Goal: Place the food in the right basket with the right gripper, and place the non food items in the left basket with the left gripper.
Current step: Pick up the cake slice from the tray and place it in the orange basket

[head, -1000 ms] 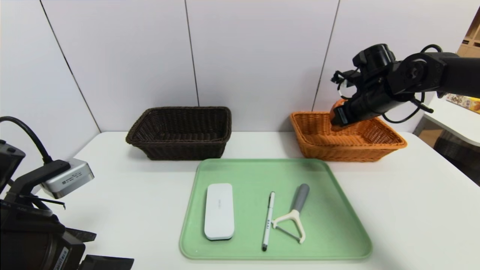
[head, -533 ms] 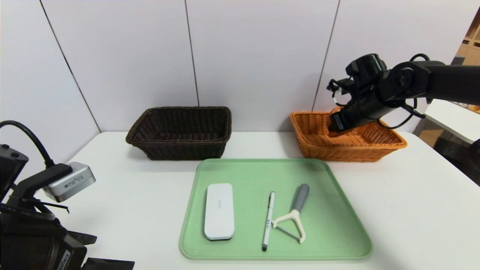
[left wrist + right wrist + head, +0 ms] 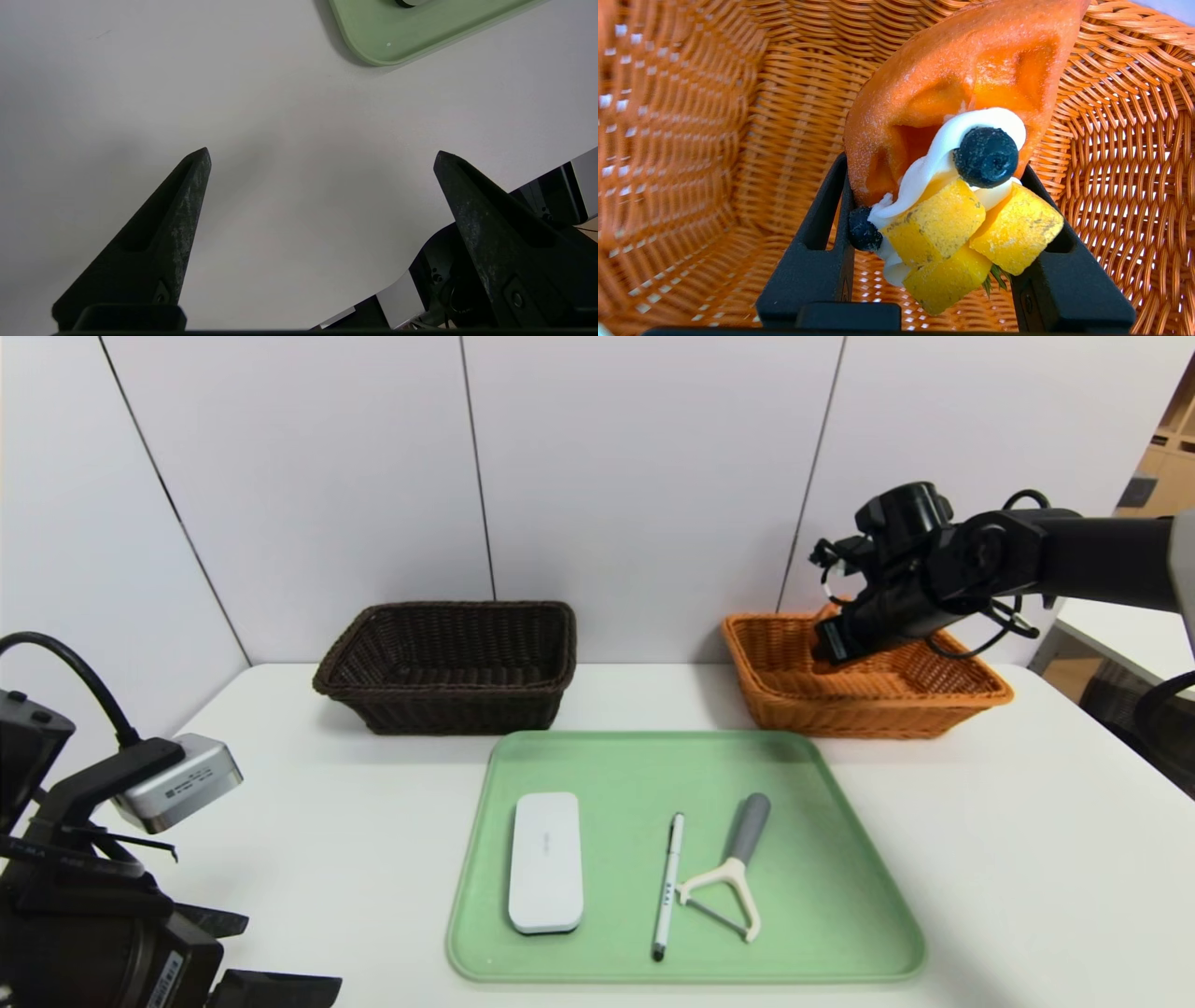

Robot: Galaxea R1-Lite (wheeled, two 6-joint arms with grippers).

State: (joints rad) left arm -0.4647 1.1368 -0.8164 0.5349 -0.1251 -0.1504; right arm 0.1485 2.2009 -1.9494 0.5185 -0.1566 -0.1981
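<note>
My right gripper hangs just inside the orange-tan right basket, above its floor, shut on the food. The food is a toy tart wedge with orange crust, yellow fruit cubes, white cream and dark berries, pinched between both fingers of the right gripper. The white case, the pen and the grey-handled peeler lie side by side on the green tray. The dark brown left basket stands at the back. My left gripper is open over bare table near the front left.
White table with a wall close behind both baskets. The tray's corner shows ahead of the left gripper. The table's front edge runs just below the left gripper. A side table stands at the far right.
My right gripper has dropped lower and slightly leftwards into the orange-tan basket with the tart still in it. The left arm has barely shifted.
</note>
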